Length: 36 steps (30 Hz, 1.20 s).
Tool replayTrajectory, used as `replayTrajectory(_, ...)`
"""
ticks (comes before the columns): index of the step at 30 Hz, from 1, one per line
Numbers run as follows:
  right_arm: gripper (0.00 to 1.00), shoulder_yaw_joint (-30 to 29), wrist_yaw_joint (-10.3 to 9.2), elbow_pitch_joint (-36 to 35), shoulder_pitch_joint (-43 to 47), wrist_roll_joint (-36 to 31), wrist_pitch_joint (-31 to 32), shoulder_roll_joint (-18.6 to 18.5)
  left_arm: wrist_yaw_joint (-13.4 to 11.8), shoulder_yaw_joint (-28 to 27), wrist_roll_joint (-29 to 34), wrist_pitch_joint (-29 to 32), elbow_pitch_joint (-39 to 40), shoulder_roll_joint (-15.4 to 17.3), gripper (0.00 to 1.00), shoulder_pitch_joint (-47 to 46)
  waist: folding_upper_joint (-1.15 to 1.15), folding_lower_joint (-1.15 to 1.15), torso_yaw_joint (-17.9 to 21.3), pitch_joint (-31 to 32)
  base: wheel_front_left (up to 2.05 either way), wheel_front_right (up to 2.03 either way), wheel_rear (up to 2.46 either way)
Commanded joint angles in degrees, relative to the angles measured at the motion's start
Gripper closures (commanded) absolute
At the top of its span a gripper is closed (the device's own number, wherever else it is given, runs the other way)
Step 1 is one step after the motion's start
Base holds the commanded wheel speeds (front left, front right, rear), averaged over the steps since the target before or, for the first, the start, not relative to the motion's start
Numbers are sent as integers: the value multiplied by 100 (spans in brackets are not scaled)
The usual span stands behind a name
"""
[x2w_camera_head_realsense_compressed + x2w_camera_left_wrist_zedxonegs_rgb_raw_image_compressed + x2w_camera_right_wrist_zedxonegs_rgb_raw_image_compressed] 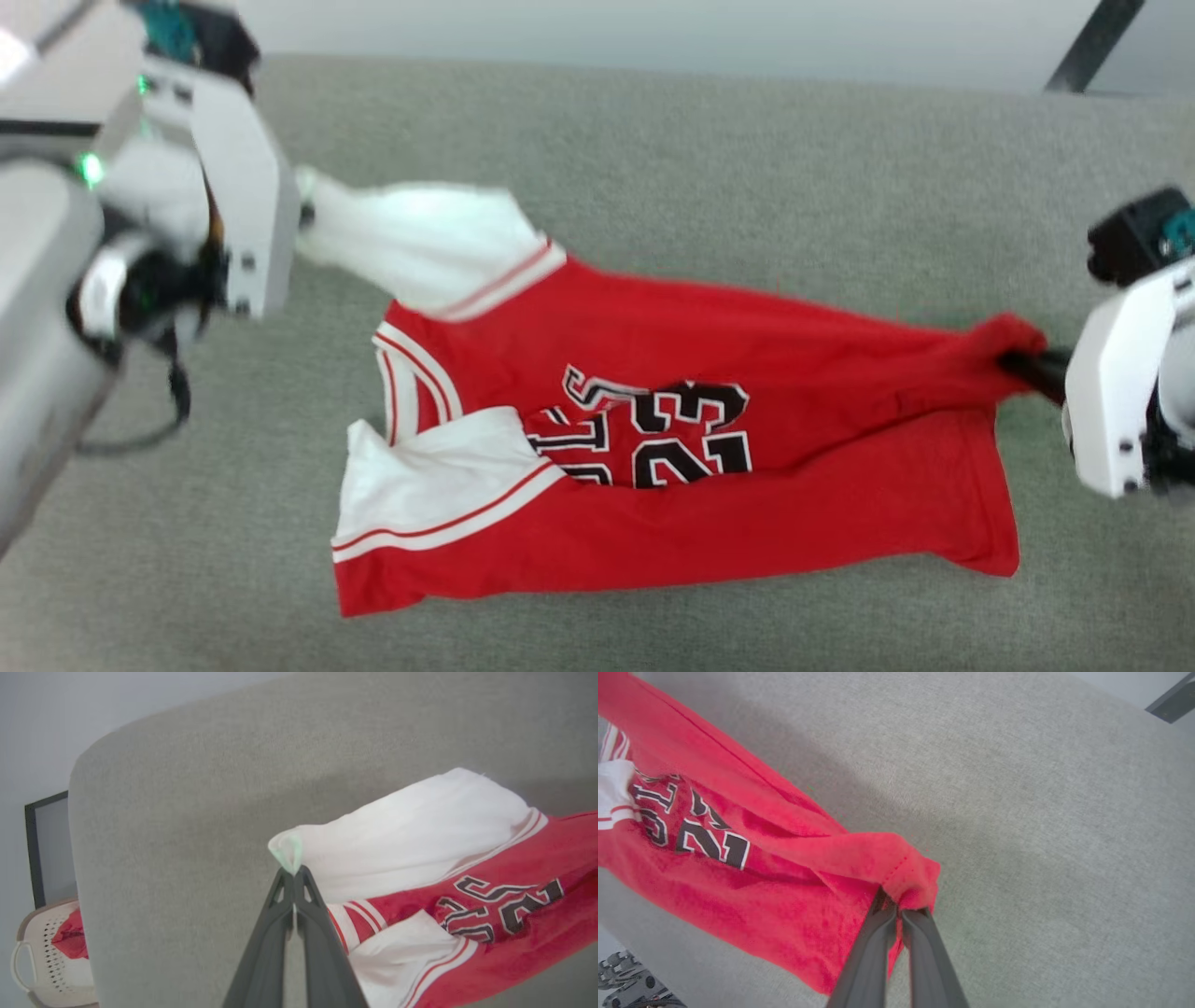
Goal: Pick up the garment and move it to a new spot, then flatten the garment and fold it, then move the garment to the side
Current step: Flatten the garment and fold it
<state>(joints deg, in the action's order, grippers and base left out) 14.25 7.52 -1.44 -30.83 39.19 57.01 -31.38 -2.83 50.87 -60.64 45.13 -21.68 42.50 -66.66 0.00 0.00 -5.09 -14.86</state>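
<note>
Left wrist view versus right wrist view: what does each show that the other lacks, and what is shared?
Left wrist view: the left gripper shut on the white sleeve of the garment, and a pale perforated basket holding red cloth. Right wrist view: the right gripper shut on a bunched red hem corner, and a dark bar. Both: the garment's red body with black numbers, over the grey surface.
</note>
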Motion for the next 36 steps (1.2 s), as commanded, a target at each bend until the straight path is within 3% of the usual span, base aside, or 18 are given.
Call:
replayTrajectory(1,100,-75,-7,-131,310,69,30,-72,-273,15,-81,66,486,249,100,381,0,0,-202,324,0,0,0)
replayTrajectory(6,100,-276,-7,-391,939,166,116,-109,-1044,45,-360,198,1907,758,100,1343,0,0,-227,376,0,0,0)
replayTrajectory(7,100,-276,-7,-391,939,166,116,-109,-1044,45,-360,198,1907,758,100,1343,0,0,-227,376,0,0,0)
replayTrajectory(11,100,-351,-7,-503,1307,124,128,-59,-1472,128,-557,128,2627,910,100,1988,0,0,-218,347,0,0,0)
replayTrajectory(14,100,-309,-7,-504,1440,72,83,35,-1619,223,-640,84,2781,916,100,2349,0,0,-189,307,0,0,0)
replayTrajectory(20,100,-176,-7,-372,1413,47,-25,194,-1607,338,-740,6,2520,748,100,2621,0,0,-100,210,0,0,0)
replayTrajectory(21,100,-163,-7,-342,1384,55,-37,205,-1607,338,-799,28,2472,699,96,2639,0,0,-90,200,0,0,0)
replayTrajectory(23,100,-138,-7,-286,1351,106,-17,223,-1630,347,-789,59,2399,678,69,2602,0,0,-78,186,0,0,0)
replayTrajectory(25,99,-116,-7,-258,1306,114,13,208,-1655,308,-848,90,2361,651,55,2549,0,0,-60,190,0,0,0)
replayTrajectory(26,77,-114,-7,-250,1274,117,26,198,-1683,278,-837,79,2356,659,19,2511,0,0,-53,198,0,0,0)
replayTrajectory(27,62,-99,-7,-248,1255,118,35,181,-1687,264,-827,84,2352,678,0,2482,0,0,-46,215,0,0,0)
replayTrajectory(28,51,-94,-7,-250,1254,124,49,167,-1699,239,-842,95,2356,688,0,2462,0,0,-43,239,0,0,0)
replayTrajectory(29,0,-98,-7,-248,1246,147,81,158,-1711,223,-851,100,2368,700,0,2451,0,0,-40,267,0,0,0)
replayTrajectory(36,0,-176,-7,-354,1265,176,138,139,-1815,174,-888,104,2529,874,0,2566,0,0,-32,601,0,0,0)
